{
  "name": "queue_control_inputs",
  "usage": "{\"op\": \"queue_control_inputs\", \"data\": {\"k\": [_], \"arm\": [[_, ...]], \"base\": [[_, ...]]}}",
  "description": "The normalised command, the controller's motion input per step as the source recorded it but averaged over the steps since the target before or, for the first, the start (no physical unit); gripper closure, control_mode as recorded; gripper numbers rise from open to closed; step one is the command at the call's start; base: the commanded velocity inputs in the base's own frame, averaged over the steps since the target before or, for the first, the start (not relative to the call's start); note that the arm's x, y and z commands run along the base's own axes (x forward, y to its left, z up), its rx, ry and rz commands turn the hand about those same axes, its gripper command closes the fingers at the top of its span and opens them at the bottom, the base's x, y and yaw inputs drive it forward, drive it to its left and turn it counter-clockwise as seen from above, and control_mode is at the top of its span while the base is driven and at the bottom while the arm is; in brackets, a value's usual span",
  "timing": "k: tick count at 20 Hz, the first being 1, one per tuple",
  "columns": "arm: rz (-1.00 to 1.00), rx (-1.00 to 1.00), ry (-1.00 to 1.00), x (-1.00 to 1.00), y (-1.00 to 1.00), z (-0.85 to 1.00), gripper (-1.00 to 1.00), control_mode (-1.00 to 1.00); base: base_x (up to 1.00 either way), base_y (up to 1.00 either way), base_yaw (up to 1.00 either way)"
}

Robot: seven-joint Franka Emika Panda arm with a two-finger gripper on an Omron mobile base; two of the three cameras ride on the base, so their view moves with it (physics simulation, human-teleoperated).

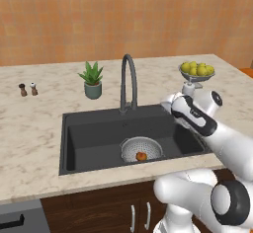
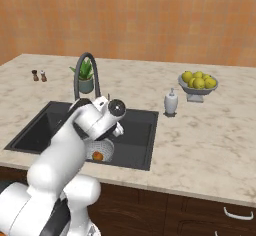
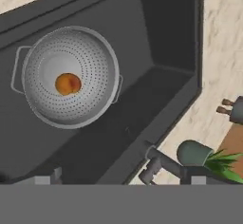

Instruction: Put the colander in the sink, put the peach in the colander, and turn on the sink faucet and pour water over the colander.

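Note:
The silvery colander (image 1: pixel 142 148) stands upright on the floor of the dark sink (image 1: pixel 84 143), near its front middle. The orange-red peach (image 1: pixel 141 156) lies inside it. From above, in the hand view, the peach (image 3: pixel 68 83) rests on the bottom of the colander (image 3: pixel 90 61). My gripper (image 3: pixel 127 178) hangs open over the sink, above and clear of the colander, with nothing between its fingertips. The dark gooseneck faucet (image 1: pixel 128 81) rises behind the basin, and its base (image 3: pixel 154 163) sits close under my hand. No water shows at the spout.
On the counter behind the sink stand a potted plant (image 1: pixel 92 81) and two small shakers (image 1: pixel 28 89). At the right are a soap dispenser (image 2: pixel 171 102) and a pedestal bowl of yellow-green fruit (image 2: pixel 199 82). My arm reaches across the sink's right side.

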Motion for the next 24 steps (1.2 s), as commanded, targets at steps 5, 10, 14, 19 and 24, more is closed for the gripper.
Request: {"op": "queue_control_inputs", "data": {"k": [5,10,14,19,24], "arm": [[-0.59,0.48,0.09,-0.40,0.07,0.36,-1.00,-1.00],[-0.42,0.64,0.02,-0.20,0.00,0.19,-1.00,-1.00],[-0.05,0.73,0.19,0.06,-0.32,0.26,-1.00,-1.00],[0.09,0.59,0.26,0.40,-0.36,0.02,-1.00,-1.00],[0.10,0.44,0.14,0.66,0.02,0.00,-1.00,-1.00]], "base": [[0.00,0.00,0.00],[0.00,0.00,0.00],[0.00,0.00,0.00],[0.00,0.00,0.00],[0.00,0.00,0.00]]}}
